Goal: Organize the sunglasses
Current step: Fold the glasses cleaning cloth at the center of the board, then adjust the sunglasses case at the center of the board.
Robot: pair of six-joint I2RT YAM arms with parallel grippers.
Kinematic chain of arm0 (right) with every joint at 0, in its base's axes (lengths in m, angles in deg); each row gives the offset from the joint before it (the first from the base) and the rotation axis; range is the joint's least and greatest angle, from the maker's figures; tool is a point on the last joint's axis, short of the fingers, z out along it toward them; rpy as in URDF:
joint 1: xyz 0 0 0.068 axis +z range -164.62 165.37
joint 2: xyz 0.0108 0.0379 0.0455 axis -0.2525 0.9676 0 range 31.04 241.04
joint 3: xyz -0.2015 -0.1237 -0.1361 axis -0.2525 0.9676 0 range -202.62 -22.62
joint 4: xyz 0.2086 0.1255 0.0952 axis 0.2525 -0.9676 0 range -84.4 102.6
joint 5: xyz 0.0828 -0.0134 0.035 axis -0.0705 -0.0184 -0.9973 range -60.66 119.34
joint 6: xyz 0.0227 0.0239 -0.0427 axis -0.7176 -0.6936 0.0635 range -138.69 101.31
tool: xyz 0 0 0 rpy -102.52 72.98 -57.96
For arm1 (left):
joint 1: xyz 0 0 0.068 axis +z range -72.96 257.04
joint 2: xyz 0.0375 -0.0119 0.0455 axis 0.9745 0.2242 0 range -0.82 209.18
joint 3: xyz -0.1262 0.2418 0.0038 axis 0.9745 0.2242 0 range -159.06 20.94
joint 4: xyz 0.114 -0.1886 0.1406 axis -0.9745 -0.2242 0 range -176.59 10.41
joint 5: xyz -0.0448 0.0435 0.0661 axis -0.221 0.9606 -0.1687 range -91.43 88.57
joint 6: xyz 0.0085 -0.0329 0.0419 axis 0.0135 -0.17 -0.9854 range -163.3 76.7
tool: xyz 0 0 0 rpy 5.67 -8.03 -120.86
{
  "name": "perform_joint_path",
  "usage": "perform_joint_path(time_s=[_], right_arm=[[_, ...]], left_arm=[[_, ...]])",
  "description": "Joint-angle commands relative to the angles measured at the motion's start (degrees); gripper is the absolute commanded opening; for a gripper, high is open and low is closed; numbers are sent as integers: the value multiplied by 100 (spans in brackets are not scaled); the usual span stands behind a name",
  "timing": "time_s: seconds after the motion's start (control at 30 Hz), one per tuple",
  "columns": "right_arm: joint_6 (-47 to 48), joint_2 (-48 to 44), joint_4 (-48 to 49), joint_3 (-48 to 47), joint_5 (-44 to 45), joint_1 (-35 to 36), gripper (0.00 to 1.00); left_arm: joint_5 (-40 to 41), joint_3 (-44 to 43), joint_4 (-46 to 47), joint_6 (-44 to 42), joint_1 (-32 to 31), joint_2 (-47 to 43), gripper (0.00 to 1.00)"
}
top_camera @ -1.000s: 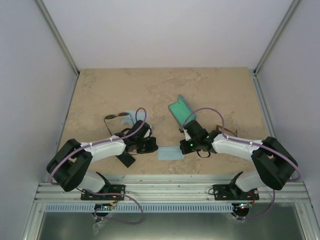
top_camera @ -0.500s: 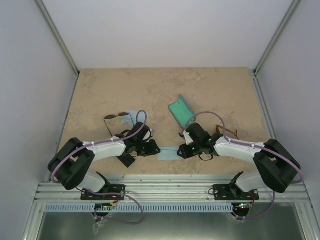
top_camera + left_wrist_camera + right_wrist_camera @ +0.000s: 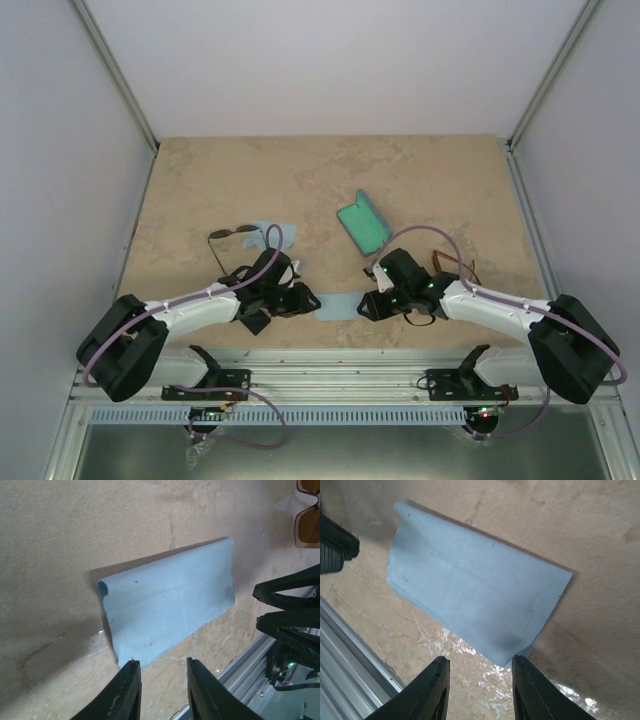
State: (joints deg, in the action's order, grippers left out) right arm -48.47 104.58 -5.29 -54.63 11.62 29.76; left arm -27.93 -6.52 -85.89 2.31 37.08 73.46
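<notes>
The black-framed sunglasses [image 3: 232, 236] lie at the left of the table, beside a light-blue cloth [image 3: 278, 234]. The amber-framed sunglasses [image 3: 462, 268] lie at the right, partly behind my right arm; their lenses [image 3: 307, 525] show at the top right of the left wrist view. A folded light-blue cloth [image 3: 340, 305] lies flat near the front edge between both grippers. My left gripper [image 3: 312, 298] [image 3: 161, 667] is open just short of the folded cloth's [image 3: 167, 602] left end. My right gripper [image 3: 366, 306] [image 3: 479, 662] is open at the cloth's [image 3: 475, 585] right end. Neither holds anything.
A green case [image 3: 362, 222] lies open behind the right gripper. A black case [image 3: 252, 322] lies under my left arm. The metal rail [image 3: 340, 375] runs along the table's front edge close to both grippers.
Both grippers have opened and let go of the folded cloth, which now lies on the table. Both arms have drawn back toward the front edge.
</notes>
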Motion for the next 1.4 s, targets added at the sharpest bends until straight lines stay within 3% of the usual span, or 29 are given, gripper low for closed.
perform_joint_path(time_s=[0.0,0.1,0.23,0.4,0.63,0.73,0.9,1.13,1.37], right_arm=[[-76,235,28,-315,174,-9,33],[-132,579,205,-424,142,48,25],[-245,882,461,-398,29,137,20],[-450,965,395,-134,98,172,19],[-646,539,-533,90,969,176,22],[-647,263,-720,-166,1313,173,25],[-538,330,-455,-847,1946,159,38],[-144,1967,257,-2484,2575,-102,66],[102,3773,175,-4215,2916,-548,77]], left_arm=[[-211,-125,266,124,15,58,26],[-254,-252,454,142,-46,392,17],[-134,-359,526,183,-220,820,13],[258,-216,240,253,-271,1044,12],[378,-70,-37,260,-266,829,12],[318,-288,-80,222,-267,654,17],[821,-740,-329,257,-266,431,34],[1685,-704,-430,764,-222,272,37],[1580,-395,-45,1087,-219,150,40]])
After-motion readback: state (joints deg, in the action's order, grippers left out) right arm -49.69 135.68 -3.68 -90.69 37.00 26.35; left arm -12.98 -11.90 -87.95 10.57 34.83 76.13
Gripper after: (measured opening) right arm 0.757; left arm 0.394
